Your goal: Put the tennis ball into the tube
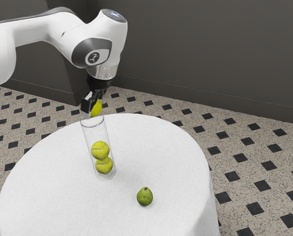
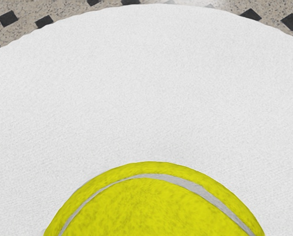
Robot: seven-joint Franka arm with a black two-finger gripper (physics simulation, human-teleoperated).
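The black gripper is over the mouth of the clear tube in the exterior view, shut on a yellow tennis ball. That ball sits just above the tube's rim. The transparent tube stands upright on the table, with two tennis balls inside, an upper one resting on a lower one. In the wrist view the held tennis ball looms large at the lower edge, against the white cloth.
A round table with a white cloth carries the tube. A green fruit lies on it, toward the exterior view's right of the tube and nearer the camera. Tiled floor and a dark wall surround the table.
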